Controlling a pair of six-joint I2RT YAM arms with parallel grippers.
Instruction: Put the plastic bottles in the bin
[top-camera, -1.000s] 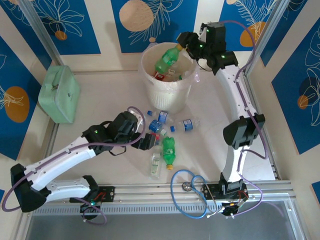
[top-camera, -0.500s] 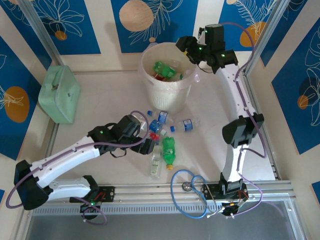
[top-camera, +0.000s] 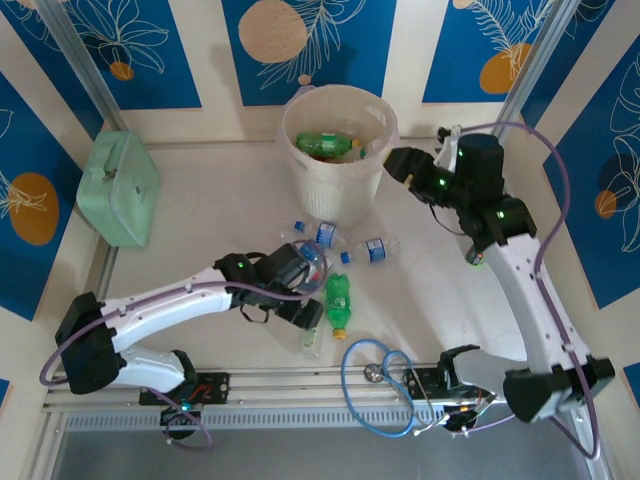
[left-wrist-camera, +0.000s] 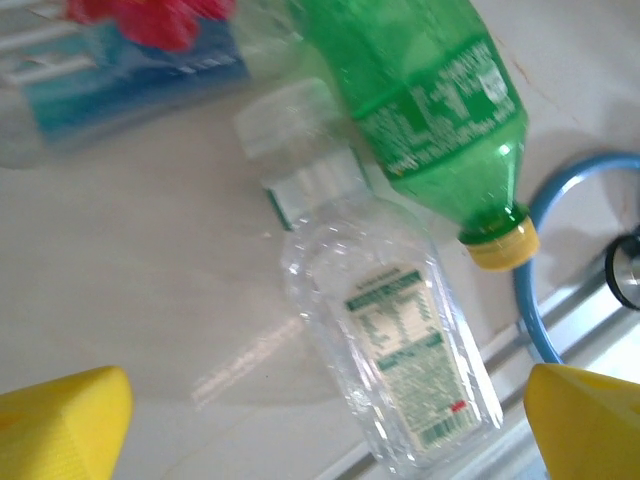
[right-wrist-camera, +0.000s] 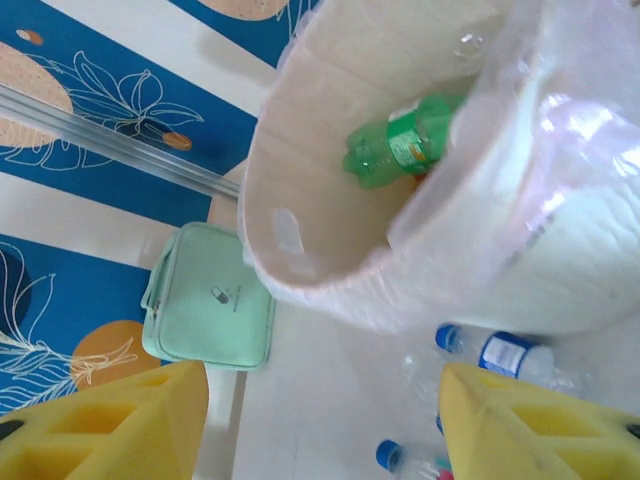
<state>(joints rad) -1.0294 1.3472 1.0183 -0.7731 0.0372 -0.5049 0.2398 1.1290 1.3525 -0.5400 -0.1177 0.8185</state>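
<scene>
The bin (top-camera: 300, 172) stands at the table's back centre with a green bottle (top-camera: 324, 143) lying inside; the right wrist view looks into the bin (right-wrist-camera: 300, 215) at that green bottle (right-wrist-camera: 398, 146). My right gripper (top-camera: 397, 165) hangs open and empty beside the bin's right side, its fingers (right-wrist-camera: 110, 425) spread wide. My left gripper (top-camera: 302, 312) is open low over the table, and a clear bottle with a green label (left-wrist-camera: 405, 365) lies below its fingers (left-wrist-camera: 65, 420). A green bottle with a yellow cap (left-wrist-camera: 430, 100) lies just beyond. More blue-capped bottles (top-camera: 368, 248) lie in front of the bin.
A mint-green case (top-camera: 120, 188) sits at the far left. A blue cable loop (top-camera: 375, 385) lies by the front rail, close to the clear bottle. A blue-labelled bottle with red on it (left-wrist-camera: 130, 60) lies left of the green one.
The green bottle left my right gripper and now lies in the bin. The right arm drew back to the right. My left gripper moved right and nearer, over the clear bottle.
</scene>
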